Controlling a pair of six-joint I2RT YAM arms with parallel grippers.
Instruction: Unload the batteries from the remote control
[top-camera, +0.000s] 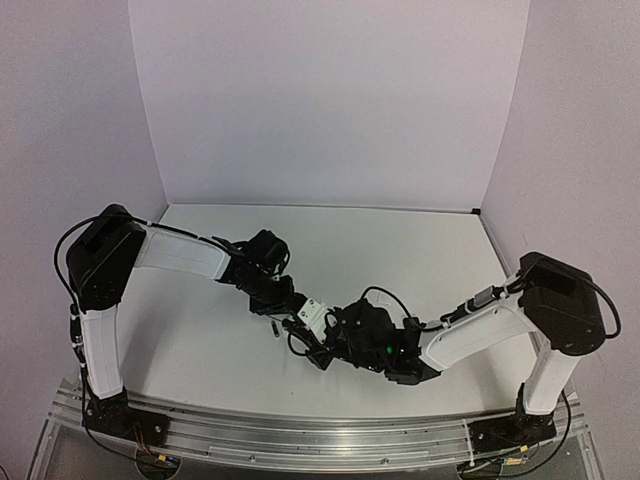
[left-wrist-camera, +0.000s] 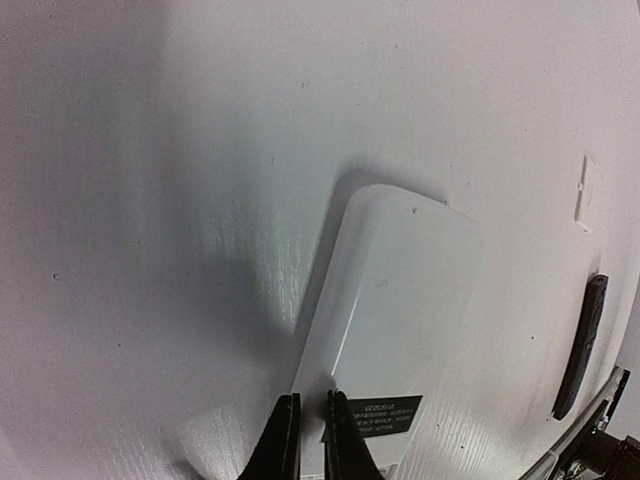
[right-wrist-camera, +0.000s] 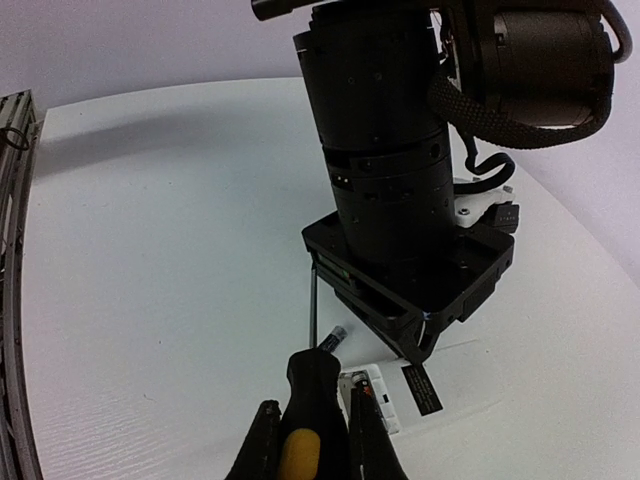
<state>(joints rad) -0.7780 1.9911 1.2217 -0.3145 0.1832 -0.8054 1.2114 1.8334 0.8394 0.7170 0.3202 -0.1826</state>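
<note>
Remote control (left-wrist-camera: 400, 290) on table under left end effector (left-wrist-camera: 312, 402), lengthwise away; screwdriver (right-wrist-camera: 313, 368) clamped in right end effector (right-wrist-camera: 311, 412).

- The left gripper (left-wrist-camera: 312, 400) has its two dark fingers nearly together, pressing on the near end of the remote control (left-wrist-camera: 400, 290).
- The remote lies plain white back up on the white table (left-wrist-camera: 150, 250), with a black label (left-wrist-camera: 385, 417) beside the fingers.
- A slim dark bar (left-wrist-camera: 582, 345) and a small white piece (left-wrist-camera: 585, 192) lie to its right, apart from it.
</note>
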